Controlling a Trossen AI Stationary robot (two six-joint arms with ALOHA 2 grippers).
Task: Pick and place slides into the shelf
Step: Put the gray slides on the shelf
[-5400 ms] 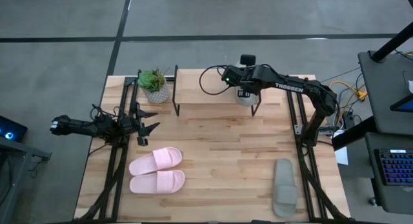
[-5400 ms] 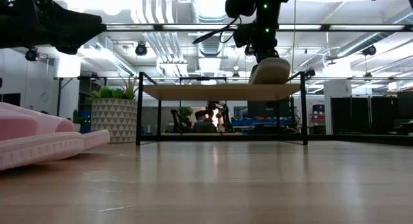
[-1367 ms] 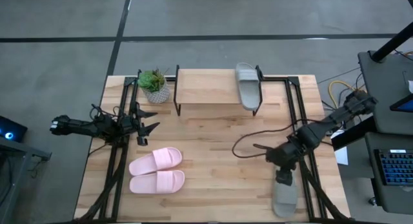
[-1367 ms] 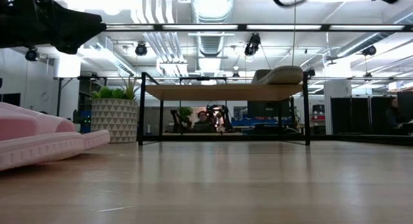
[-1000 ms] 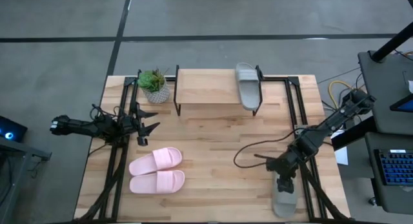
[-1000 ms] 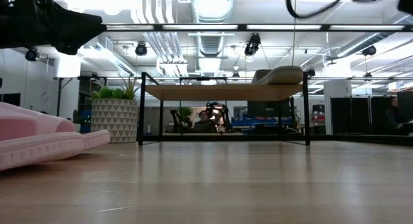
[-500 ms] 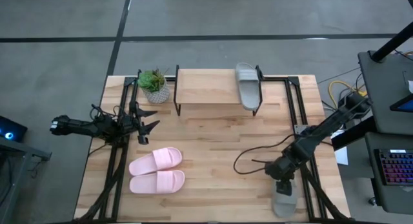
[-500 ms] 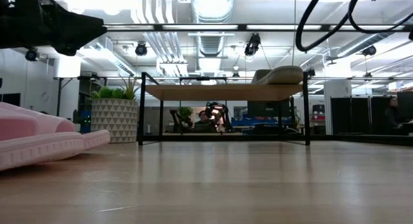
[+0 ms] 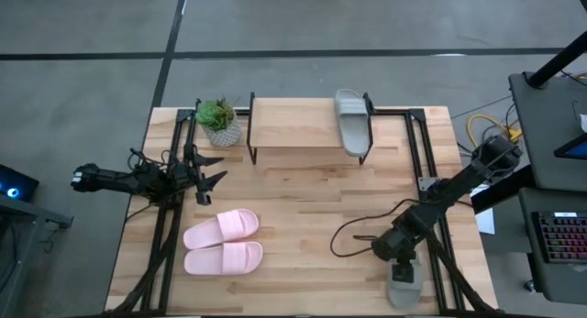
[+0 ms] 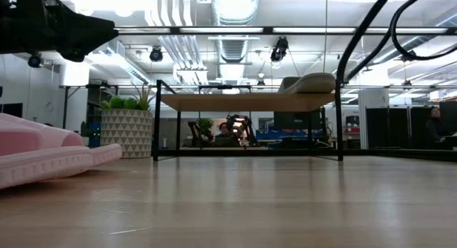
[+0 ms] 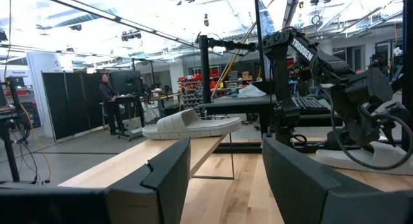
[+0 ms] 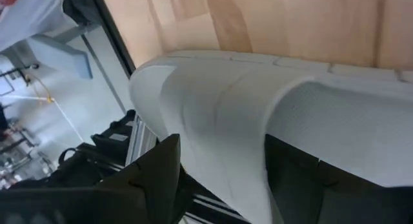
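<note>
One grey slide [image 9: 350, 121] lies sole-down on the right end of the shelf [image 9: 293, 124]. The other grey slide [image 9: 404, 285] lies on the table near the right front corner. My right gripper [image 9: 401, 257] hangs open over its strap, tipped steeply down. In the right wrist view its fingers [image 12: 155, 179] stand on either side of the strap [image 12: 222, 114] where it meets the sole. The pink pair of slides [image 9: 223, 243] lies side by side at the front left. My left gripper [image 9: 209, 176] waits open at the table's left edge.
A potted plant [image 9: 218, 121] stands just left of the shelf. Black frame rails [image 9: 431, 235] run along both side edges of the table, and the right one passes close by the grey slide. A loose cable [image 9: 353, 235] loops over the table left of my right gripper.
My right gripper has come down and toward the table's near edge, onto the strap of the grey slide at the front right. It has turned. One grey slide has been set down on the shelf; the other slides have not moved.
</note>
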